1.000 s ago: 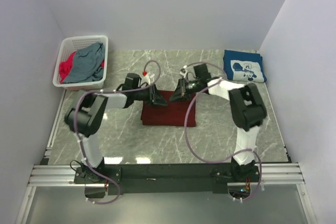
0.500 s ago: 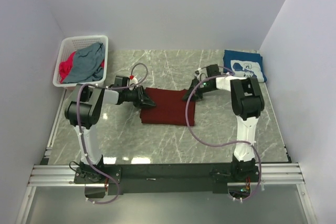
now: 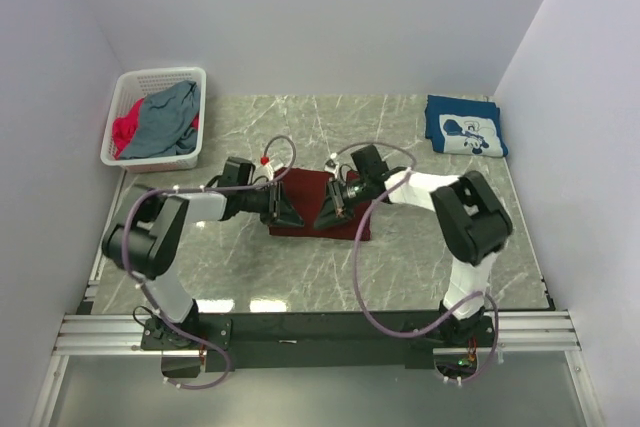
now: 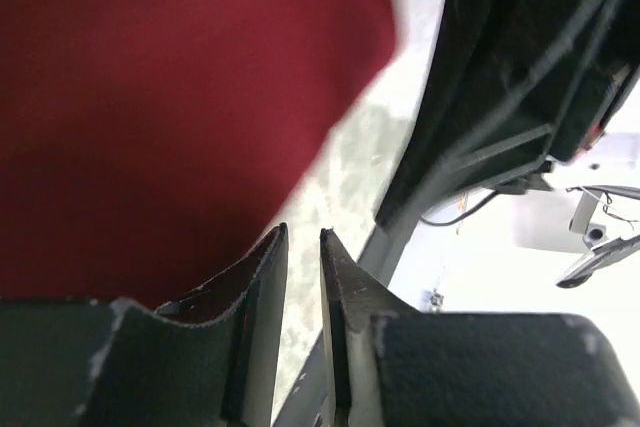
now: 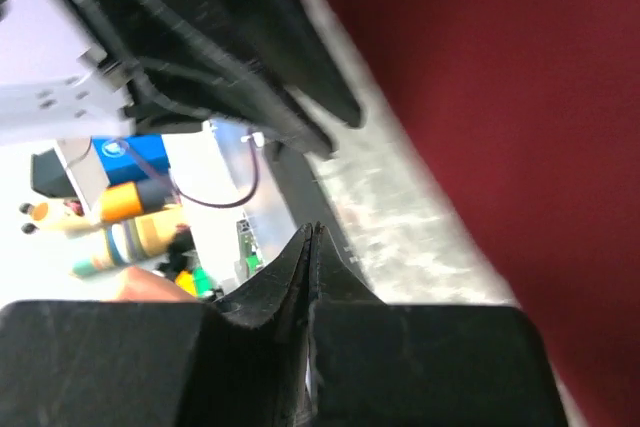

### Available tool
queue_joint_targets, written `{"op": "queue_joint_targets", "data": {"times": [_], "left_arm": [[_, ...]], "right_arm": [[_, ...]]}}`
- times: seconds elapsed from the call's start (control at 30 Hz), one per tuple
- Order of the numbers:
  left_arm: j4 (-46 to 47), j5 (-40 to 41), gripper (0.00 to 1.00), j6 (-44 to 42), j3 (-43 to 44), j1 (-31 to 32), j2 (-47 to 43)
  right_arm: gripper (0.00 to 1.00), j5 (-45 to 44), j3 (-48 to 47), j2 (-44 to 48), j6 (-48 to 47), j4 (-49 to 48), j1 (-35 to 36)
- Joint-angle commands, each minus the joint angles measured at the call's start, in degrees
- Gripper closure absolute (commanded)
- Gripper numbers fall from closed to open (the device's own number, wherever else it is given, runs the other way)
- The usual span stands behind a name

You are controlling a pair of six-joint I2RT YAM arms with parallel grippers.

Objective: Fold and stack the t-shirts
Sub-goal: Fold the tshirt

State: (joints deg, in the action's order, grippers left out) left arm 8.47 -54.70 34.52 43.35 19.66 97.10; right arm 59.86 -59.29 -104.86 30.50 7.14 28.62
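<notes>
Maroon shirt point(image 3: 308, 185) centre stage, folded into a neat rectangle and lying flat on the marble table point(image 3: 250, 267), with both arms reaching in over it from either side. The left tool point(image 3: 287, 212) is low over the shirt's left part, the right tool point(image 3: 326, 217) just to its right, the pair nose to nose.

Up close on the left wrist view, the fingers point(image 4: 262, 287) are pinched almost together, with only a sliver of pale table showing between the tips and red cloth filling the upper left. Whether a thin edge of cloth is caught lower down is hard to say from this blurred angle, but none shows in the gap.

On the right wrist view, that tool is clenched tight, tips pressed flat against each other with nothing between. It hovers over a strip of table at the shirt's edge, maroon spreading out to the right.

In the far right corner the navy shirt point(image 3: 465, 127) with its white print lies folded, well apart from the action. Far left, the white basket point(image 3: 165, 73) holds the grey-blue shirt point(image 3: 165, 117) heaped on top, and the bright-pink shirt point(image 3: 123, 134) peeks out along its left side.
</notes>
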Motion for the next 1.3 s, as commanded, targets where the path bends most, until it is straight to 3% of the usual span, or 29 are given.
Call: {"op": "queue_joint_targets", "data": {"times": [0.0, 0.2, 0.47, 0.67, 0.8, 0.83, 0.9, 0.93, 1.03, 1.13, 1.27], "left_arm": [[-3.0, 0.4, 0.74, -2.4, 1.6, 0.3, 5.5], [-8.3, 0.1, 0.75, -5.4, 5.0, -6.6, 16.1], [-10.5, 0.8, 0.74, -6.0, 3.8, -8.3, 15.9], [-9.7, -2.6, 0.68, -7.3, 3.0, -8.7, 8.3], [-17.0, 0.1, 0.56, -16.2, 5.6, -8.3, -4.8], [-19.1, 1.7, 0.49, -18.8, 7.8, -7.5, -6.6], [-23.2, 8.9, 0.46, -27.5, 10.2, -5.3, -11.9], [-25.5, 11.9, 0.44, -30.5, 12.1, -1.9, -13.7], [-22.6, 24.3, 0.38, -40.4, 11.7, 5.2, -19.9], [-17.7, 37.6, 0.37, -48.2, 9.8, 19.1, -22.7], [-9.2, 47.9, 0.36, -59.0, 7.9, 30.8, -21.4]], "right_arm": [[1.0, -0.9, -2.5, -8.2, -1.2, 0.1, -1.5], [1.0, -3.1, 0.1, -13.7, -6.1, 3.6, -7.3], [1.0, -6.6, 1.7, -11.3, -14.6, 11.7, -13.4], [1.0, -9.8, 0.1, -4.1, -25.6, 22.7, -13.6], [1.0, -9.4, -1.4, 6.0, -26.3, 26.3, -16.4], [0.95, -9.1, -1.6, 8.1, -25.8, 26.5, -18.4], [0.88, -8.7, -1.1, 13.8, -23.5, 25.8, -20.7], [0.75, -8.5, -0.7, 15.5, -22.8, 25.5, -23.0], [0.61, -9.1, 1.6, 20.5, -20.2, 24.2, -26.3], [0.56, -9.5, 5.1, 23.1, -17.5, 22.5, -30.4], [0.55, -11.1, 10.7, 25.6, -10.9, 16.5, -34.6]]}}
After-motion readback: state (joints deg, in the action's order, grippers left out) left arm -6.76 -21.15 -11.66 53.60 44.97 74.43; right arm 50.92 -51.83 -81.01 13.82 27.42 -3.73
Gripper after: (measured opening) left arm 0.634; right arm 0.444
